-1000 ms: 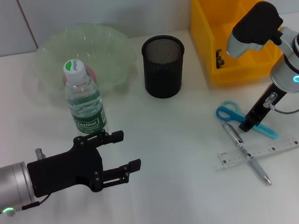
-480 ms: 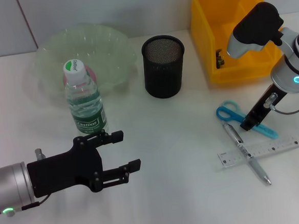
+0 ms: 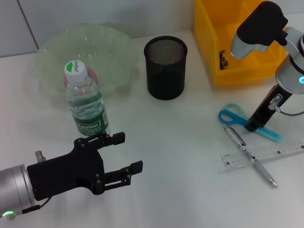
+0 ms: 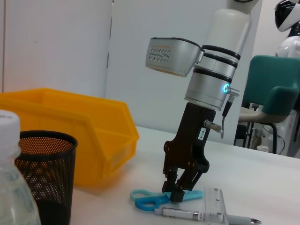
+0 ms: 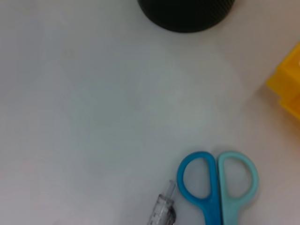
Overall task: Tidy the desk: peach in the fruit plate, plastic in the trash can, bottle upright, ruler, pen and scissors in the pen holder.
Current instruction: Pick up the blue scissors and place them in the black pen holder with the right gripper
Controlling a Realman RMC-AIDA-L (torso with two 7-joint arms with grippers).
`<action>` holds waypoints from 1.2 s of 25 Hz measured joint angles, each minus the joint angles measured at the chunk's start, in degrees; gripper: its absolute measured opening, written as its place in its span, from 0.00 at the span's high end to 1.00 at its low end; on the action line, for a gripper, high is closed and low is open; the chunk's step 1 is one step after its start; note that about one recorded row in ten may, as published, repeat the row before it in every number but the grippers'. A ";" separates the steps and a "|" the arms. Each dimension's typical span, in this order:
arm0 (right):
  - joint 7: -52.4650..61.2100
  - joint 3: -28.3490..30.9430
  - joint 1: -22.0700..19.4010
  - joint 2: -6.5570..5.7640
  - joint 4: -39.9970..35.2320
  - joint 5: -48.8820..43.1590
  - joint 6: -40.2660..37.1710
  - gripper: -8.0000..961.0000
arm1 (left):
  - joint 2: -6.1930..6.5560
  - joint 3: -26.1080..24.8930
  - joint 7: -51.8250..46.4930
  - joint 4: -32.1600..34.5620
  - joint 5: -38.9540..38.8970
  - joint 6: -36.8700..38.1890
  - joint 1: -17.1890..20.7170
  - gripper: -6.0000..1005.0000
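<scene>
The right hand (image 3: 256, 124), at the frame's right, pinches the scissors (image 3: 234, 115) on the tabletop (image 3: 189, 195) beside pen (image 3: 249, 155) and ruler (image 3: 264, 154), all outside the pen holder (image 3: 166, 67), while the released left hand (image 3: 121, 157) waits near the upright bottle (image 3: 85, 100).

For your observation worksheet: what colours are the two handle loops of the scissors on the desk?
The scissors have one darker blue loop and one pale turquoise loop, clearest in the right wrist view.

Scissors (image 3: 234, 115) blue and teal; bin (image 3: 235, 30) yellow; pen holder (image 3: 166, 67) black mesh; bottle (image 3: 85, 100) green-labelled, white-capped.
</scene>
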 joint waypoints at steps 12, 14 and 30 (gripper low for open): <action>-0.13 0.68 -1.44 -0.10 -5.97 0.37 -2.24 0.76 | 0.00 -0.13 0.00 0.00 -0.05 0.00 -0.08 0.21; -0.20 0.69 -2.18 -0.03 -8.39 1.19 -3.27 0.76 | 0.00 -0.21 -0.01 0.02 -0.05 0.00 -0.09 0.21; -7.61 3.57 -9.32 0.08 -26.64 14.75 -13.00 0.76 | 0.06 -0.44 -1.28 0.45 -0.05 0.00 -0.70 0.21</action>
